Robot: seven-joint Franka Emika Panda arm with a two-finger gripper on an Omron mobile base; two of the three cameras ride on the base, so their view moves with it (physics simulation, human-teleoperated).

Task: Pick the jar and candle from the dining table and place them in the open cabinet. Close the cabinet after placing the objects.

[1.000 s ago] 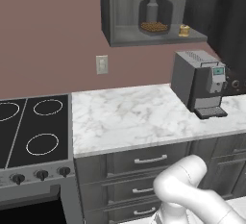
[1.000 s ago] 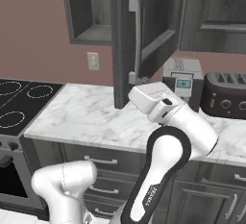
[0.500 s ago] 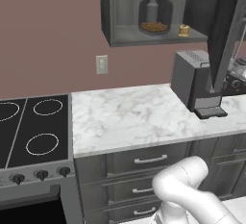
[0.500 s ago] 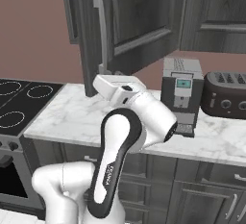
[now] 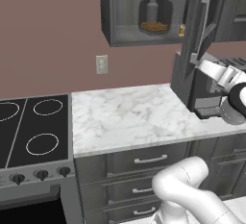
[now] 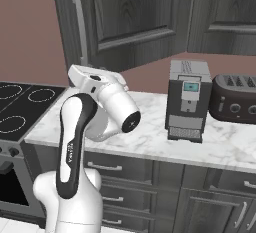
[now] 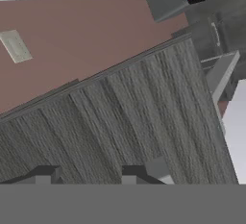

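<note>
Left base view, jar (image 5: 153,12) inside cabinet (image 5: 120,38), candle (image 5: 182,31) beside it

Jar (image 5: 153,14) stands inside cabinet (image 5: 120,38), candle (image 5: 182,30) at its 3 o'clock; cabinet door (image 5: 198,40) ajar before coffee machine (image 6: 186,100), toaster (image 6: 235,98) at machine's 3 o'clock

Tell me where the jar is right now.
In the left base view the jar stands on the shelf of the open wall cabinet, above the marble counter, with the candle to its right.
</note>
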